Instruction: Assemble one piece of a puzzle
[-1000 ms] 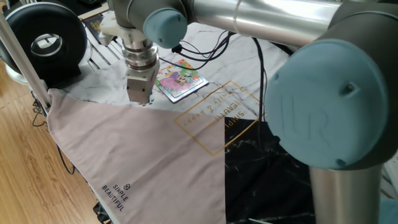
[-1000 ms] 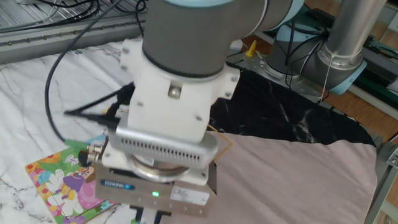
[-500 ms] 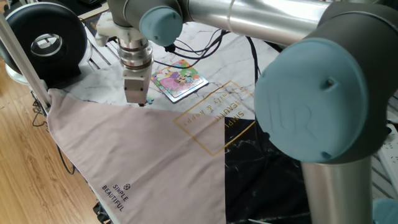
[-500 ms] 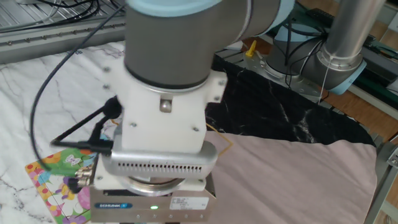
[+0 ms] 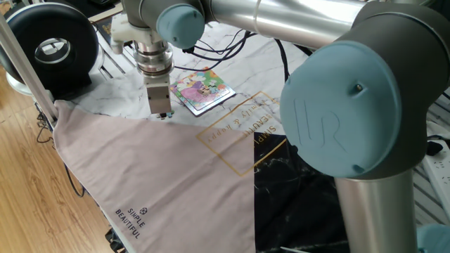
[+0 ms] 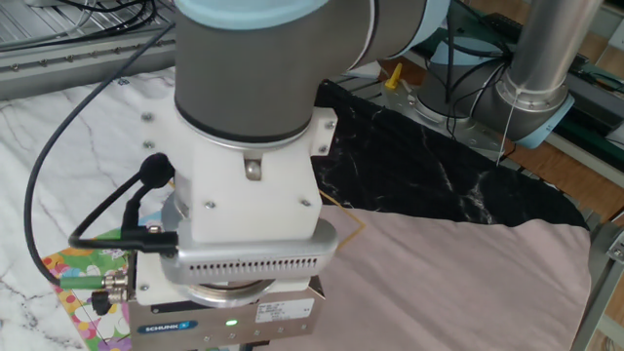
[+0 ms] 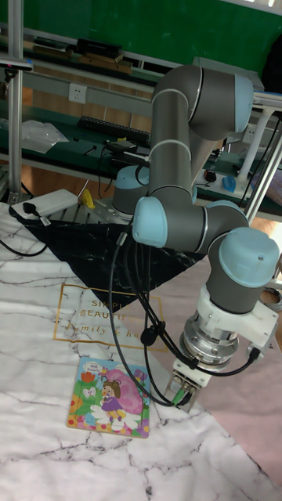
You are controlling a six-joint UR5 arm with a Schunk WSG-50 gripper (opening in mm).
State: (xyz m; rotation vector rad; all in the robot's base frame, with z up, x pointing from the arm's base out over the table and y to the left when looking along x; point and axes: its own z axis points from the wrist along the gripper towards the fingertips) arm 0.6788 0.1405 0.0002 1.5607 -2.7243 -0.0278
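the piece showed just under the fingertips, the puzzle (image 7: 110, 398) awaited it, and the gripper (image 5: 162, 112) hung beside it, jaw state unclear.

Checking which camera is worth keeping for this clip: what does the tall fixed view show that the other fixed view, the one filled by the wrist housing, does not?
Only the tall fixed view shows the whole puzzle lying flat on the marble table, the gripper pointing down just beside the puzzle's right edge, and the arm back to its base. Whether it holds the piece cannot be told.

Only the other fixed view shows the wrist housing up close, with a green light on it.

Both show the black cloth, the pinkish cloth and at least a corner of the puzzle.
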